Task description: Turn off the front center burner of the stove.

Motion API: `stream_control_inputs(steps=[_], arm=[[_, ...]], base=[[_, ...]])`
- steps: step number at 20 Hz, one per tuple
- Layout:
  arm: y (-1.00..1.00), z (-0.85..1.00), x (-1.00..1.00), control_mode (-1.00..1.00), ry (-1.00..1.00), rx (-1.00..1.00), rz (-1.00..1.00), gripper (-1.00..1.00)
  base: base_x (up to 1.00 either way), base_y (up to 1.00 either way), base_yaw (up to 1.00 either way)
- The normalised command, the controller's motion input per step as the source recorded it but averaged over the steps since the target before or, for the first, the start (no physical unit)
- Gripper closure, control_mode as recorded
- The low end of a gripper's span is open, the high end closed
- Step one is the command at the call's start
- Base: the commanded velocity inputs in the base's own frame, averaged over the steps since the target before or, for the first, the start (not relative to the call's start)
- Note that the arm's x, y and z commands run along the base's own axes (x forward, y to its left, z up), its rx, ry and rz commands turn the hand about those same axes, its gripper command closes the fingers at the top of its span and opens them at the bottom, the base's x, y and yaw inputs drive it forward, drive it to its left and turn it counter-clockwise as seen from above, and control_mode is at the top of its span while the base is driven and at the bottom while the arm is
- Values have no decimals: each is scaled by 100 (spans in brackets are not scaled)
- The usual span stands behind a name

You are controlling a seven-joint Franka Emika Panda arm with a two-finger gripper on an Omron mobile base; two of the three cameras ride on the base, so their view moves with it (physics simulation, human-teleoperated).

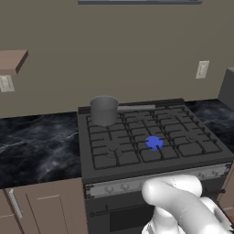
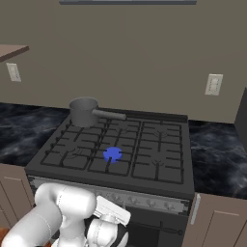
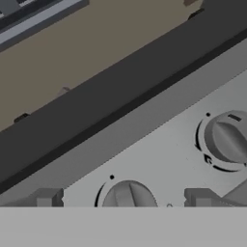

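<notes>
The stove (image 1: 137, 137) (image 2: 144, 144) is a wide black gas range with grid grates. Its front center burner (image 1: 154, 143) (image 2: 113, 154) glows with a bright blue flame. A silver knob strip (image 1: 114, 185) (image 2: 159, 202) (image 3: 159, 154) runs along the stove's front. In the hand view my gripper (image 3: 124, 198) is open and close to the strip, with a round knob (image 3: 129, 197) between its two fingertips (image 3: 48, 198), which stand apart from it. A second knob (image 3: 226, 140) sits to the upper right. My arm (image 1: 178, 201) (image 2: 62, 207) covers part of the strip.
A grey pot (image 1: 104, 109) (image 2: 84, 112) with a long handle stands on the back left burner. Dark marble counters (image 1: 36, 146) (image 2: 217, 154) flank the stove, with brown cabinet doors (image 1: 45, 208) below. The dark oven door (image 1: 123, 215) is under the strip.
</notes>
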Motion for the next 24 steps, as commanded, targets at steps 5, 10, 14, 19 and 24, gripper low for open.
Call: stream_control_inputs(steps=[5, 10, 14, 19, 24], arm=[[21, 0, 34, -100, 0, 0, 0, 100], [26, 0, 33, -100, 0, 0, 0, 100], [22, 0, 0, -100, 0, 0, 0, 100], [27, 11, -12, -100, -3, 0, -1, 100], [18, 29, -6, -100, -4, 1, 0, 100]], base=[[0, 0, 0], [0, 0, 0], [0, 0, 0], [0, 0, 0], [0, 0, 0]])
